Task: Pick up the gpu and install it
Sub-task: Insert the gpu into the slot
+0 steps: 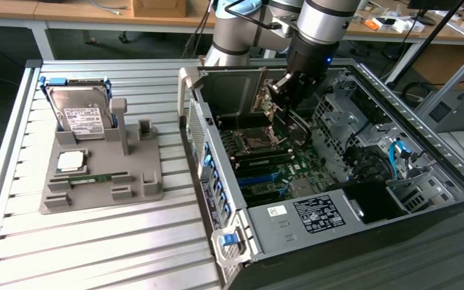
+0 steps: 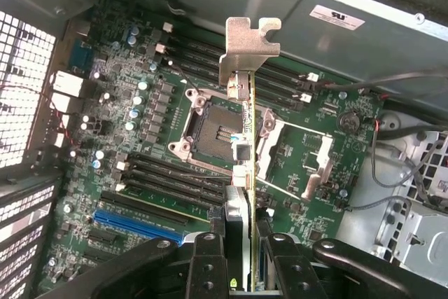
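While I am holding the thin, flat, dark green gpu (image 2: 243,127) with its silver metal end bracket edge-on above the green motherboard (image 2: 140,124) inside the open dark metal computer case (image 1: 429,148), I am judging that doing this well means keeping the card upright and square to a long black slot (image 2: 178,180), without tilting it. My black two-fingered pincer (image 2: 243,246) is standing partly closed, its fingers (image 2: 206,257) clamping the card's two faces near one end.

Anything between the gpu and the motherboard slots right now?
Nothing visible does. The pincer holds the gpu edge-on above the motherboard, near the CPU socket, with only air below it. The blue slot, off to one side, looks uncovered.
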Controlling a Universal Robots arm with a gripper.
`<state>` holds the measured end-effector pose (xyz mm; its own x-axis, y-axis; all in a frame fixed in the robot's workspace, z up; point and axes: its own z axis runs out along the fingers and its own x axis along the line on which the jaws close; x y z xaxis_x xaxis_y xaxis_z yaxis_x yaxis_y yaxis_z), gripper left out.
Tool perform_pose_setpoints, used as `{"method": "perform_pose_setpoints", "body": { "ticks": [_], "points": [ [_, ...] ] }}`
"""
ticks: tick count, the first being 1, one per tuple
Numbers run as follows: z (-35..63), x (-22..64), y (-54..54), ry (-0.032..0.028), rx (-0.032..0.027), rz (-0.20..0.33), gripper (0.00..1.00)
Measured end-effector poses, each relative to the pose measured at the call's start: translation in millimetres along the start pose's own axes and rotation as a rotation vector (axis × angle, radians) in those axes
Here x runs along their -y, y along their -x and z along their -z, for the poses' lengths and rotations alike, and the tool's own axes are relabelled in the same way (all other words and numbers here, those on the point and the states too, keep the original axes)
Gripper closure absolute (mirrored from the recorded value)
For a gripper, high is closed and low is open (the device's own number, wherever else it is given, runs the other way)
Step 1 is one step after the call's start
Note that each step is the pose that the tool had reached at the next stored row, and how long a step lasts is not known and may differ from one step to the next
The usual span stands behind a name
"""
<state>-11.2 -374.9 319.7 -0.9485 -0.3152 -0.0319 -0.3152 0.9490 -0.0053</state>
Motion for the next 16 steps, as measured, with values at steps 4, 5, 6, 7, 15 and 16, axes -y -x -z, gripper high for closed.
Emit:
{"method": "perform_pose_setpoints", "body": {
  "ticks": [4, 5, 6, 7, 15, 16],
  "points": [
    [0.0, 0.0, 0.0, 0.0003, 0.0, 0.008, 0.73],
    [0.0, 0.0, 0.0, 0.0003, 0.0, 0.01, 0.73],
    [0.0, 0.0, 0.0, 0.0004, 0.0001, 0.012, 0.73],
    [0.0, 0.0, 0.0, 0.0005, 0.0001, 0.014, 0.73],
    [0.0, 0.0, 0.0, 0.0011, 0.0002, 0.034, 0.73],
    [0.0, 0.0, 0.0, 0.0012, 0.0002, 0.036, 0.73]
  ]
}}
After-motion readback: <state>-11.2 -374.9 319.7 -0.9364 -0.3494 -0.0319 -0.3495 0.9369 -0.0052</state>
